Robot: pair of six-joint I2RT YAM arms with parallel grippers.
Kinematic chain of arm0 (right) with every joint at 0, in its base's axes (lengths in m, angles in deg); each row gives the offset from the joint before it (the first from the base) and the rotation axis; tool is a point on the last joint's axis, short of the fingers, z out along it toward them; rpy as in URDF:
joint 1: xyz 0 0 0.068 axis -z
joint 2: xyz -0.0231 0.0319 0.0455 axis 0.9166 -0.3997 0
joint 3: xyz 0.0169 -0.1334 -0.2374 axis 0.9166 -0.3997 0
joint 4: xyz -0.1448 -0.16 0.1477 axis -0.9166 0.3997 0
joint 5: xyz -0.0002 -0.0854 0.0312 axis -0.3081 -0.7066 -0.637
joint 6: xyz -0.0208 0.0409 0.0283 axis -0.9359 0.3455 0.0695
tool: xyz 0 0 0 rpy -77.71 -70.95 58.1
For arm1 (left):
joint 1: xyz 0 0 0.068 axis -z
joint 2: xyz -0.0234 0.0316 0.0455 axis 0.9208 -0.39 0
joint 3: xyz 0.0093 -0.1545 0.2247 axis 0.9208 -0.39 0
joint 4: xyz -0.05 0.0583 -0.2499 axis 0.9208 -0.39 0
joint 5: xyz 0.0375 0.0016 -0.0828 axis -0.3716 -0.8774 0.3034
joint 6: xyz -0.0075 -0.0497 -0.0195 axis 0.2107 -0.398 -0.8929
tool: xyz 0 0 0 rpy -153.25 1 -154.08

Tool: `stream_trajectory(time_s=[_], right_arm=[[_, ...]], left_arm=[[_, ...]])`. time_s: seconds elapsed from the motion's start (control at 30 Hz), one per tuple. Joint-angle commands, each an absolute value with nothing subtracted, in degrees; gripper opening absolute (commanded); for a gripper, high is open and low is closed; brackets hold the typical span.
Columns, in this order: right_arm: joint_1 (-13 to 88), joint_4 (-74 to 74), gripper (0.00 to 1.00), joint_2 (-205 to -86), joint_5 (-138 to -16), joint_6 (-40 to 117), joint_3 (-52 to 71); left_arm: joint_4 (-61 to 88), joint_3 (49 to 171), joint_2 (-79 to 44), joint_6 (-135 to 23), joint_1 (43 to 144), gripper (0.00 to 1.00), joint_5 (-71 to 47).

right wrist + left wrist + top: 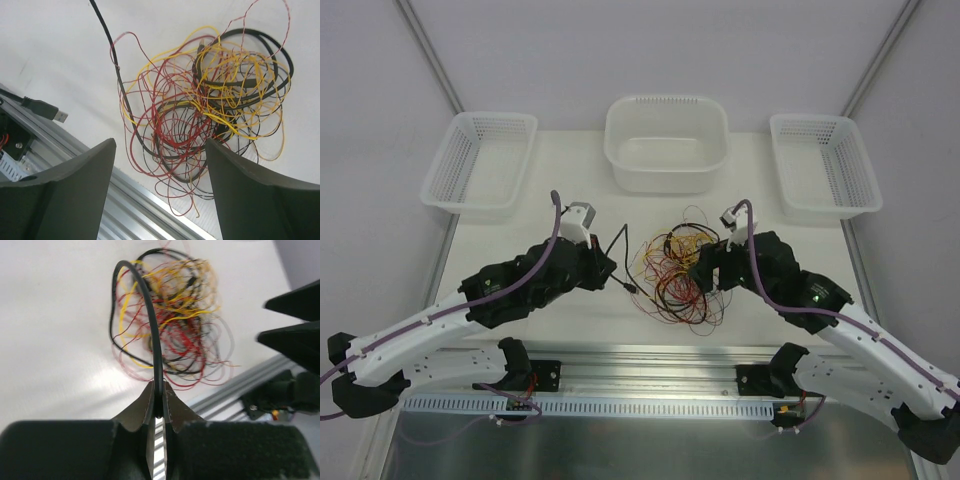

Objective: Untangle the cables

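A clump of thin red, yellow and black cables [678,272] lies on the white table between my arms; it also shows in the left wrist view [172,320] and the right wrist view [210,115]. My left gripper [610,268] is shut on a thicker black cable [150,315] that arches from its fingertips [161,392] into the clump. That cable's USB plug end [52,114] is just left of the clump. My right gripper [698,272] is open and empty, its fingers [80,170] spread well above the clump's right side.
Three white baskets stand at the back: left [480,165], middle [666,142], right [823,165]. A metal rail [650,360] runs along the table's front edge, close to the clump's lowest loops.
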State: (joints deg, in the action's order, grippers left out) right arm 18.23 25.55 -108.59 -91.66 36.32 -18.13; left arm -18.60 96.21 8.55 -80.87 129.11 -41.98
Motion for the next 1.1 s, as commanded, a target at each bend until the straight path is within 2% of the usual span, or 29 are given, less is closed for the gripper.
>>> stream_trajectory(time_s=[0.0,0.17,0.3,0.33,0.37,0.4,0.47,0.5,0.57,0.6,0.7,0.83,1.0,1.07], right_arm=[[18.01,24.48,0.76,-110.9,-89.66,36.86,-19.24],[17.92,22.37,0.77,-112.13,-89.92,39.67,-22.76],[17.84,22.45,0.77,-112.75,-91.06,40.99,-24.69],[17.83,22.8,0.77,-112.92,-91.85,41.16,-24.95],[17.92,22.89,0.77,-113.1,-92.21,41.34,-25.22],[17.84,22.89,0.77,-113.36,-92.38,41.69,-25.57],[17.84,22.8,0.77,-113.89,-92.47,41.87,-25.84],[17.75,22.8,0.77,-113.98,-92.39,41.87,-25.84],[17.66,22.98,0.77,-114.33,-92.39,41.96,-25.75],[17.49,23.07,0.77,-114.42,-92.56,41.78,-25.66],[16.96,23.33,0.78,-114.33,-93.0,41.78,-25.13],[16.17,23.94,0.78,-113.89,-94.23,41.87,-24.52],[15.64,24.03,0.78,-112.75,-94.93,42.05,-24.6],[15.64,23.95,0.78,-112.4,-94.93,42.13,-24.87]], left_arm=[[-18.55,87.33,11.13,-86.22,127.26,0.0,-48.82],[-18.64,71.52,15.51,-96.32,116.02,0.0,-44.71],[-18.63,67.09,18.6,-97.49,111.0,0.02,-47.94],[-18.72,66.65,19.21,-96.36,110.21,0.07,-48.21],[-18.72,66.65,19.3,-95.82,109.16,0.07,-48.21],[-18.81,66.65,19.39,-95.38,108.1,0.18,-47.61],[-19.16,67.0,19.57,-94.76,105.64,0.3,-46.38],[-19.16,67.35,19.66,-94.41,105.28,0.48,-45.15],[-19.16,69.36,19.66,-92.41,105.28,0.66,-43.04],[-19.16,70.42,19.4,-91.26,105.28,0.8,-41.2],[-19.6,75.95,17.2,-87.73,105.28,0.91,-29.19],[-19.6,81.23,15.09,-92.03,107.64,0.92,-22.99],[-19.51,87.29,13.16,-95.91,118.79,0.91,-33.62],[-19.6,89.67,9.65,-93.55,119.17,0.91,-34.93]])
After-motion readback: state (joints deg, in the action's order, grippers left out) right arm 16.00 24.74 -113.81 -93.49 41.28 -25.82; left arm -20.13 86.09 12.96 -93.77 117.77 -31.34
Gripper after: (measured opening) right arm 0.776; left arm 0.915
